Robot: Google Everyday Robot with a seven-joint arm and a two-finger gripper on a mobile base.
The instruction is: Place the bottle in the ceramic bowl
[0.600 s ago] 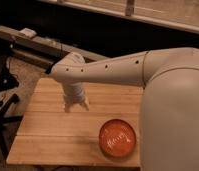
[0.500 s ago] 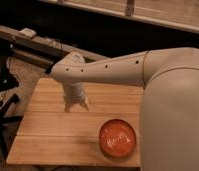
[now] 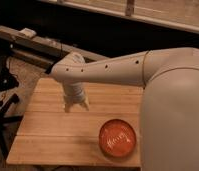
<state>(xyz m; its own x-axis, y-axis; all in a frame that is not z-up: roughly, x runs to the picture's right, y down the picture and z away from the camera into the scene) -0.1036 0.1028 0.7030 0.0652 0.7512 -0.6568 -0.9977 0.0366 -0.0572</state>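
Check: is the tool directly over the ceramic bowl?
No, the tool hangs above the table planks, apart from the ceramic bowl near the front edge.

Light wooden counter [image 3: 43,135], built of long planks running left to right and seen at a slant. Carries the ceramic bowl [image 3: 117,138], glossy orange-red with a darker rim, standing upright at the near right and close to the near edge. Shows pale glints inside the bowl, too faint to identify. Hidden along the right side behind the robot's broad pale arm [image 3: 173,100]. Overhung at the left-middle planks by the gripper [image 3: 76,105], pointing down, to the far left of the bowl and well apart from it.
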